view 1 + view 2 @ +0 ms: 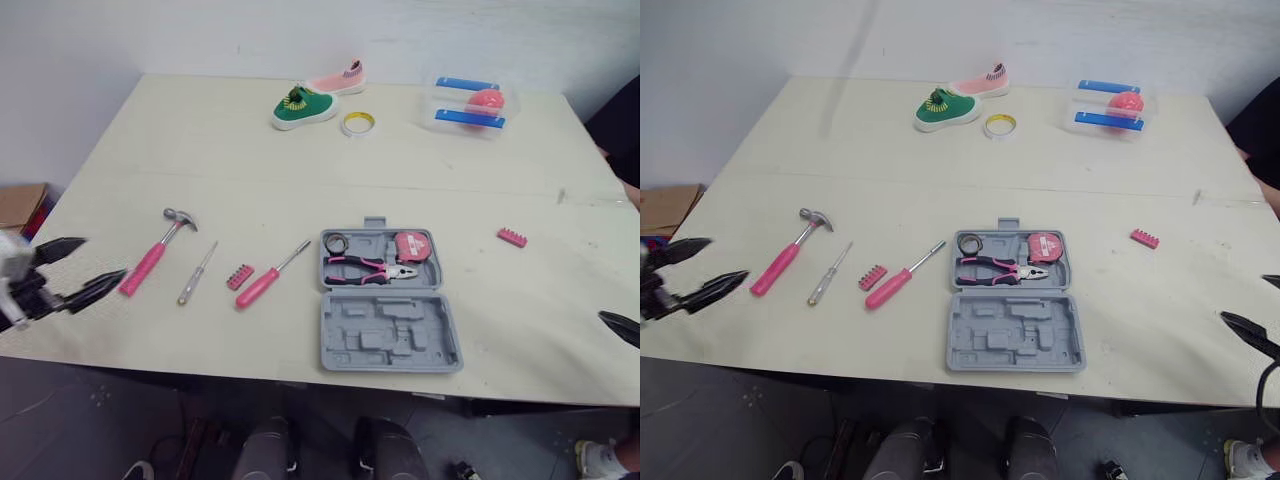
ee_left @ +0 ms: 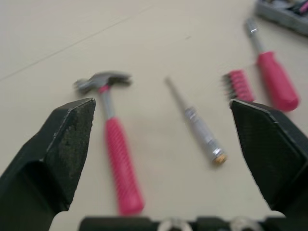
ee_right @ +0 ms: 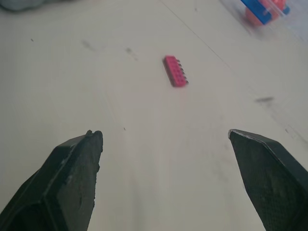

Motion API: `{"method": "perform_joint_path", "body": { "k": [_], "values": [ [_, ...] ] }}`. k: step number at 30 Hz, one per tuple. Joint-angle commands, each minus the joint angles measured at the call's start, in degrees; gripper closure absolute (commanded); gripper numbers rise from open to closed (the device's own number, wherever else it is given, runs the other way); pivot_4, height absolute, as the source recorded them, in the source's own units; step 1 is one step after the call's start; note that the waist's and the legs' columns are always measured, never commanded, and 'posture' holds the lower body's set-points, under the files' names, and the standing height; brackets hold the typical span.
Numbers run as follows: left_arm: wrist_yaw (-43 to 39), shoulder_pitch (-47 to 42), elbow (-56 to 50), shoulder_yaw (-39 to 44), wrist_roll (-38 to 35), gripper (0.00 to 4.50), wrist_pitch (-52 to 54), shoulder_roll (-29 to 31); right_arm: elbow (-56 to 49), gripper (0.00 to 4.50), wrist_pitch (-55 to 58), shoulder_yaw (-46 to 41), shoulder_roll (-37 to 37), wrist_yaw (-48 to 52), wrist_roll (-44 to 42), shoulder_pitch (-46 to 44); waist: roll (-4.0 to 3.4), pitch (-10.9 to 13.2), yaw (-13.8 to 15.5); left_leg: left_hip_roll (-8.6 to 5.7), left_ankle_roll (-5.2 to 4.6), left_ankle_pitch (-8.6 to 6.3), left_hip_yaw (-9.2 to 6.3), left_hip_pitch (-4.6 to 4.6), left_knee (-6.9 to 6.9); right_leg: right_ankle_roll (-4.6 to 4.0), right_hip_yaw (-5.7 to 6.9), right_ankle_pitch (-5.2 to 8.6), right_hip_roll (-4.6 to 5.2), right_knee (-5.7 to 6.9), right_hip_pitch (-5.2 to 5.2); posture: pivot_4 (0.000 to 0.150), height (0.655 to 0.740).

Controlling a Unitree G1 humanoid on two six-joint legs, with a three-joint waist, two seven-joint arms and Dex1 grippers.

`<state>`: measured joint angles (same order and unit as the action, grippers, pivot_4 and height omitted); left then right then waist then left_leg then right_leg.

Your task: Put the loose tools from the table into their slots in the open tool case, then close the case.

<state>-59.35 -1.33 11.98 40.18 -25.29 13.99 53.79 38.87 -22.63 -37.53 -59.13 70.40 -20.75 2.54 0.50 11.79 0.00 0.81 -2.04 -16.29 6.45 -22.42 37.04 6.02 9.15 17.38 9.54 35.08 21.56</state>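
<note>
The open grey tool case lies near the table's front edge, with pink pliers and a pink tape measure in its far half. To its left lie a pink-handled screwdriver, a pink bit holder, a slim silver screwdriver and a pink-handled hammer. A second pink bit holder lies to the right of the case. My left gripper hangs open just left of the hammer handle. My right gripper is open at the table's right front corner, facing that second bit holder.
At the back of the table sit a green shoe, a pink shoe, a roll of tape and a clear box with blue clips and a pink ball. A cardboard box stands off the left edge.
</note>
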Motion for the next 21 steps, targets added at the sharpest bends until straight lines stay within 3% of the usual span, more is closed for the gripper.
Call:
{"method": "perform_joint_path", "body": {
  "k": [1, 6, 11, 21],
  "values": [
    [1.25, 0.01, 16.01, 7.36, 2.56, 0.11, -9.77, 5.67, 9.76, 0.00, -5.19, -2.91, -3.14, -4.21, 1.40, -0.12, 0.00, 0.00, -0.30, 0.00, 0.05, -0.04, 0.01, 0.00, -0.03, 0.00, -0.03, 0.00, 0.02, -0.04, 0.03, 0.150, 0.7400],
    [1.46, -1.48, 30.09, 8.16, 3.06, 0.11, -16.67, 10.02, 15.40, 0.00, -9.71, -2.05, -2.32, -4.14, 1.02, 0.55, -0.03, 0.00, -0.78, 0.05, 0.21, -0.12, 0.09, 0.05, -0.12, -0.12, -0.15, 0.08, 0.05, -0.04, 0.08, 0.150, 0.7400],
    [-0.08, -1.13, 28.18, 6.63, 1.66, 0.11, -16.63, 9.43, 8.26, 0.00, -3.34, -1.16, 1.98, 0.77, -5.08, -0.95, -0.01, 0.01, -1.53, 0.11, 0.24, -0.14, 0.06, 0.06, -0.14, -0.13, -0.30, 0.09, 0.04, -0.04, 0.04, 0.150, 0.7400],
    [8.41, 6.44, -11.47, -1.16, -5.40, 0.11, 8.19, -1.22, -32.13, 0.00, 15.73, 8.84, 14.26, 2.45, -19.76, -4.25, -0.14, 0.06, -1.49, 0.18, 0.32, -0.15, 0.08, 0.14, -0.18, -0.20, -0.58, 0.12, -0.01, 0.15, 0.11, 0.150, 0.7400]
  ]
}}
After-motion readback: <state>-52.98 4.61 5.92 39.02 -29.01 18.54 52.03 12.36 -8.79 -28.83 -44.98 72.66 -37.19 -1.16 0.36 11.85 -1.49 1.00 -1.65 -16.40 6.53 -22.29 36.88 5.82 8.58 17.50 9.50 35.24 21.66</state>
